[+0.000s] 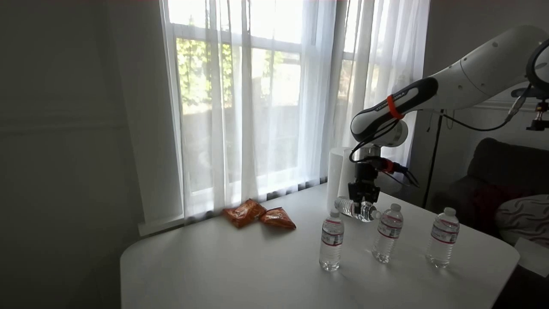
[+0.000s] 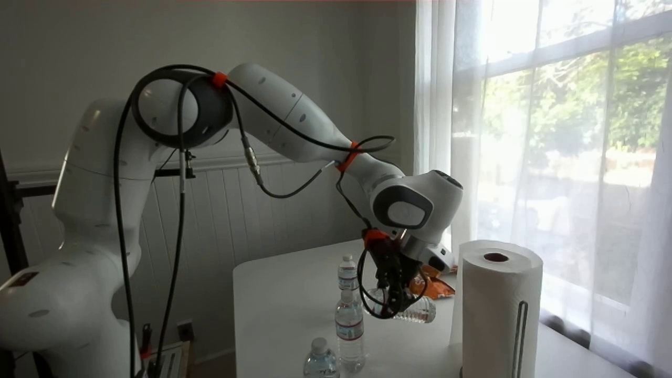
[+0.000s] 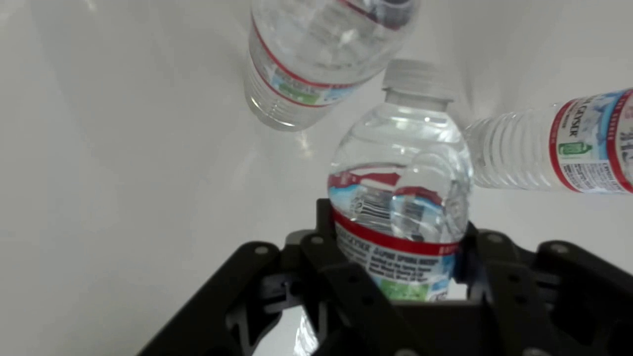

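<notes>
Overhead, arm (image 2: pixel 296 118) arched across table (image 2: pixel 283 310), pincer (image 3: pixel 398 230) pointing down, clamped around sideways water bottle (image 3: pixel 400 190).

Three water bottles (image 1: pixel 388 234) before the hand (image 1: pixel 363 201)

In an exterior view they stand on the worktop (image 1: pixel 214 274); behind, the hand holds a fourth bottle (image 1: pixel 345 206) sideways, a paper towel roll (image 1: pixel 335 176) behind that. Two snack bags (image 1: pixel 246 213) lie left, near the curtain (image 1: pixel 249 107).

Obstacles near jaws: upright bottles (image 1: pixel 387 236), paper-towel roll (image 2: pixel 499 315); tabletop (image 1: pixel 303 249) between bottles and orange bags (image 1: pixel 246 213) passable.
</notes>
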Robot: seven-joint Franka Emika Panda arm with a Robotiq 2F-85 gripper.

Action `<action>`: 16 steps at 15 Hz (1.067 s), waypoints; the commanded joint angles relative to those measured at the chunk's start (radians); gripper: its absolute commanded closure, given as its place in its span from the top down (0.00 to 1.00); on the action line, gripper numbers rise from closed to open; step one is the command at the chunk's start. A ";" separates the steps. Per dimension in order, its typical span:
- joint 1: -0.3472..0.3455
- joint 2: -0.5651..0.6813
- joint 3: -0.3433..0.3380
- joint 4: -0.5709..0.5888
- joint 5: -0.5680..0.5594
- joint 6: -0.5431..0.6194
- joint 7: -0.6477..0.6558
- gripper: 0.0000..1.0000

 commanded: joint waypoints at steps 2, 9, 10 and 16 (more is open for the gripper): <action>0.010 0.001 -0.013 0.003 0.006 -0.005 0.000 0.52; 0.003 0.009 -0.008 0.010 0.041 -0.010 0.008 0.27; 0.000 0.015 -0.007 0.018 0.054 -0.019 0.016 0.27; -0.021 0.048 -0.007 0.064 0.188 -0.066 0.081 0.27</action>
